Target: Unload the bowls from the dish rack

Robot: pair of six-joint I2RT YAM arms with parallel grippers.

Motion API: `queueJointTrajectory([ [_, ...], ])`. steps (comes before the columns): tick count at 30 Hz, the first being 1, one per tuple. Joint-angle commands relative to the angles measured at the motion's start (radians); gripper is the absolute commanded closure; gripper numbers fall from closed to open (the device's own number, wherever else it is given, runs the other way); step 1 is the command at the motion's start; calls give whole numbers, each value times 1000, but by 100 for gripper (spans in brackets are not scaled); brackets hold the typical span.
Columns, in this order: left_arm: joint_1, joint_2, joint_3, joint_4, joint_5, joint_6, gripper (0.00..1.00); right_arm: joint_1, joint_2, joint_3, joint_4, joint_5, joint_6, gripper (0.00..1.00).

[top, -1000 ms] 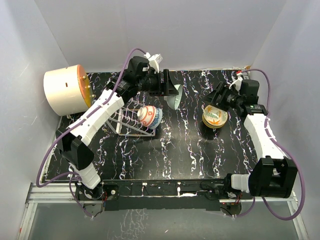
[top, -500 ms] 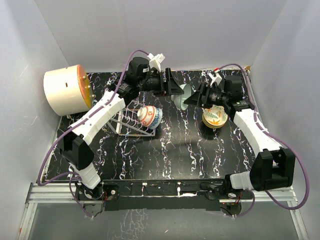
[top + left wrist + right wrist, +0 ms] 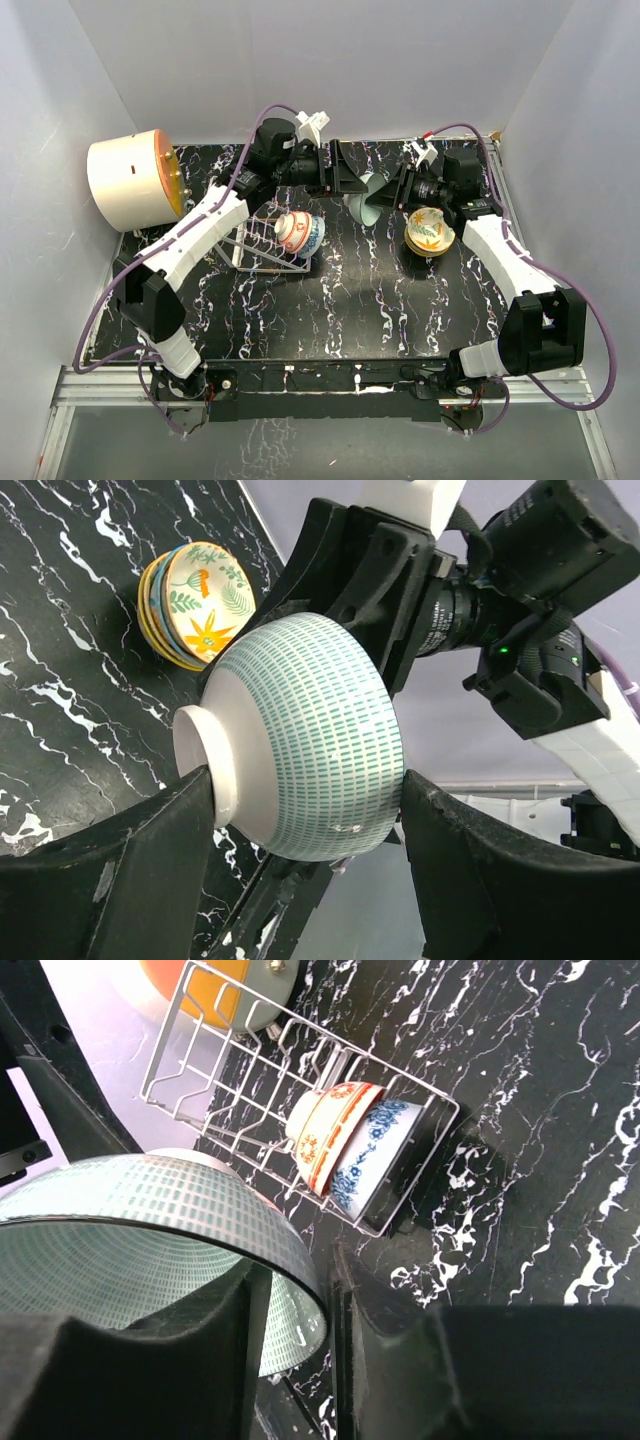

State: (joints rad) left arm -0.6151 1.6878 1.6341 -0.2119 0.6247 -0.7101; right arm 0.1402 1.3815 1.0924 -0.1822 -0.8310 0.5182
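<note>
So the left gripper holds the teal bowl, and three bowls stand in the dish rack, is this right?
Not quite. The left gripper does hold the teal bowl, but only two bowls stand in the dish rack: a red-patterned bowl and a blue-patterned bowl. The right wrist view shows this.

The black, white-veined table (image 3: 350, 310) carries three things: the wire dish rack (image 3: 258, 240) just off centre at 9 o'clock, a stack of bowls (image 3: 429, 230) at 2 o'clock, and a cream-and-orange cylinder (image 3: 125, 180) at its 10 o'clock corner.
</note>
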Motion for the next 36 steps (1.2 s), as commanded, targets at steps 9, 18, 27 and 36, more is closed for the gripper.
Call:
queueJointTrajectory([
  [9,5,-98,-6,46,2,3,48,10,-43,7,96,-6,25,93],
  [18,56,-151,-61,-22,-139,13,8,9,-62,-8,74,54,20,93],
  [27,67,-197,-111,-176,-406,104,6,-40,-74,-14,-34,202,37,93],
  [36,67,-211,-185,-308,-592,174,6,-119,-75,2,-285,452,40,93],
])
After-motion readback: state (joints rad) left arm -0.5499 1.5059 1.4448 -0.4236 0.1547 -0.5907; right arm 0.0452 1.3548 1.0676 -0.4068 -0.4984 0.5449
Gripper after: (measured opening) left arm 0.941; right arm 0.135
